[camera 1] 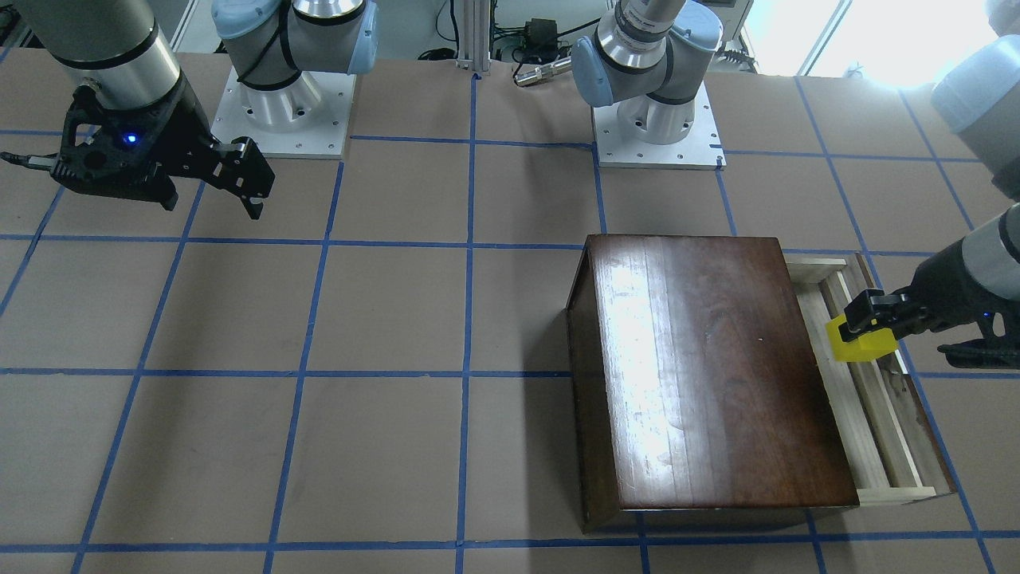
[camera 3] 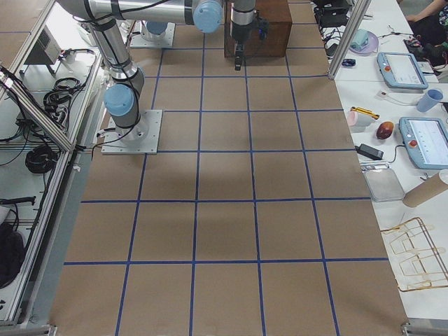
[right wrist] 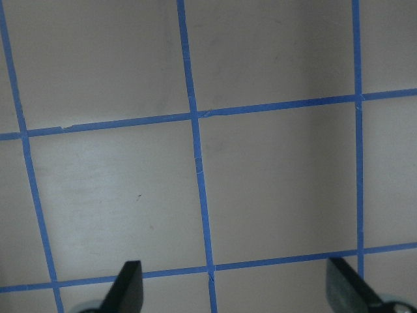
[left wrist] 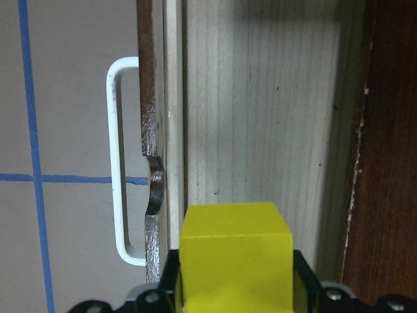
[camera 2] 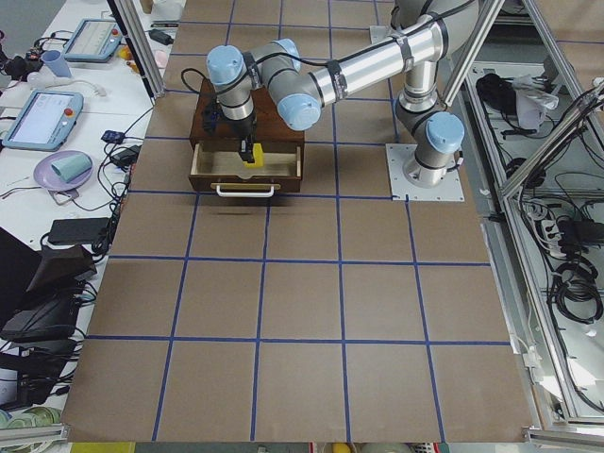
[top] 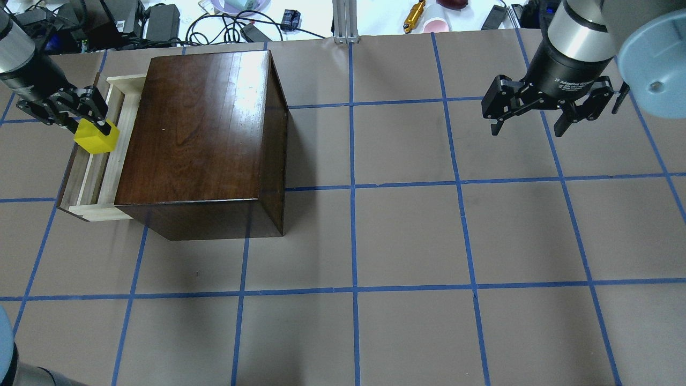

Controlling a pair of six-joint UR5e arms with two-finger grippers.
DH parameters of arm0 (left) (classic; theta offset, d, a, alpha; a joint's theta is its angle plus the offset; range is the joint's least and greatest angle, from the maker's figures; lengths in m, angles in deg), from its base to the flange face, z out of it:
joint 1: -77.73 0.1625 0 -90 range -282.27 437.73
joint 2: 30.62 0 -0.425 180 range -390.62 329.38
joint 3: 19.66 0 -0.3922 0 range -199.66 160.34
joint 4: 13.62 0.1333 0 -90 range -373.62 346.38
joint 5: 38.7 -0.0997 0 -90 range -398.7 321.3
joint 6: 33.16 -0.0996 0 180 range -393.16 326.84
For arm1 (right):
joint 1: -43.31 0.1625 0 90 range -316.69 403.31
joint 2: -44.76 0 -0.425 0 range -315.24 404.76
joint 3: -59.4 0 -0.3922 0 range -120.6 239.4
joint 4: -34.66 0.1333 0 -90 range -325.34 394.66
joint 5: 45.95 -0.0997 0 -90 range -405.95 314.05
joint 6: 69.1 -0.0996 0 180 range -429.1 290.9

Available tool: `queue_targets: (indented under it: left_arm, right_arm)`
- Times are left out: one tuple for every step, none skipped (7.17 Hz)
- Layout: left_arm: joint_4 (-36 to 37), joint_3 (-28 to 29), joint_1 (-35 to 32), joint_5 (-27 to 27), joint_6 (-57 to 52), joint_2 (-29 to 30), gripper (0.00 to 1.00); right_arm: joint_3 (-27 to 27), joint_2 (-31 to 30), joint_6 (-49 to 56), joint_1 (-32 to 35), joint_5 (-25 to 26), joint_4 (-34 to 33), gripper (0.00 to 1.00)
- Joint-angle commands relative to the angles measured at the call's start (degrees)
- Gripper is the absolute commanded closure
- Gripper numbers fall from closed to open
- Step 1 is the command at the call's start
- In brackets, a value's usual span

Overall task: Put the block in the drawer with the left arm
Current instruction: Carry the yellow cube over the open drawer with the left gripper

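Well, over the worktop [top: 407, 230] my right fingers [top: 564, 124] are hanging spread and empty, well apart from the cabinet [top: 198, 139]. The drawer [top: 96, 182] is standing open, and my left fingers [top: 96, 106] are clenching the yellow block [top: 96, 136] above its tray. Grasping and carrying look done; I am judging that only lowering and releasing remain.

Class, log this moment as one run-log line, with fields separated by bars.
phase: placing | left gripper: shut on block | block: held over open drawer, not released | right gripper: open, empty
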Motion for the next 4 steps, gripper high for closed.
queue_targets:
  left_arm:
    - [8.5, -4.7, 0.0, 0.1, -0.1, 1.6, 0.70]
    - [8.9, -4.9, 0.0, 0.1, -0.1, 1.8, 0.70]
    - [8.9, -4.9, 0.0, 0.2, 0.1, 1.8, 0.60]
    - [9.0, -4.9, 0.0, 0.2, 0.3, 1.7, 0.10]
  right_arm:
    - [0.0, 0.0, 0.0, 0.0, 0.0, 0.0, 0.00]
    - [0.0, 0.0, 0.0, 0.0, 0.0, 0.0, 0.00]
    - [0.0, 0.0, 0.0, 0.0, 0.0, 0.0, 0.00]
    - [0.1, 0.0, 0.0, 0.0, 0.0, 0.0, 0.00]
